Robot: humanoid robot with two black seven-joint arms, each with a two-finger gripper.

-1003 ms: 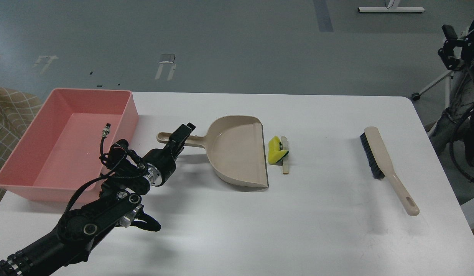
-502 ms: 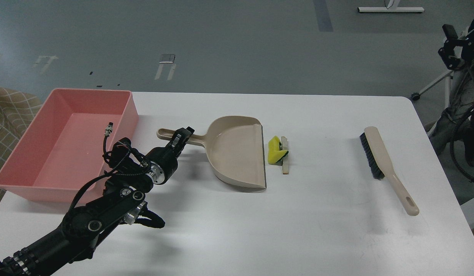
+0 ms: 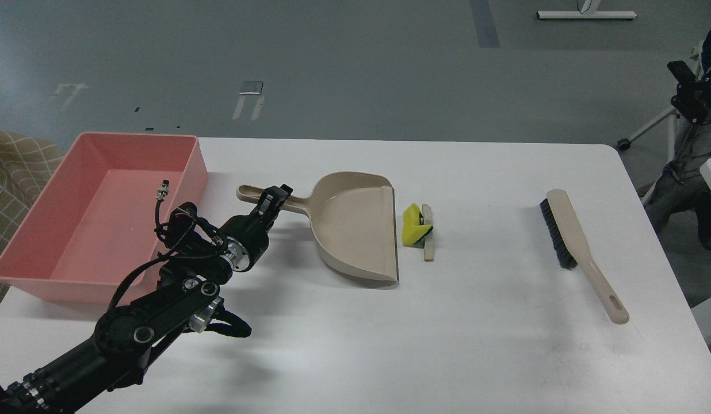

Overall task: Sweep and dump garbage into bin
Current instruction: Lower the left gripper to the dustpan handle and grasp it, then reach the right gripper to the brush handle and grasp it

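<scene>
No text, label, brand, number or sign can be read anywhere: none is seen on the shallow pink plastic tub [image 3: 56,230], the beige long-handled plastic dustpan [image 3: 355,230] or the white table [image 3: 447,345].

The scene is being lit brightly and evenly from overhead. Soft, diffuse shadows are being cast on the white bench [image 3: 355,345] beneath the left arm and just beside the dustpan [image 3: 355,227] and the brush [image 3: 580,253]. A faint sheen is being reflected from the bench surface in the foreground, without harsh glare. Focus is being held sharp across the whole frame; no motion blur is being shown, and edge distortion is being kept slight.
</scene>
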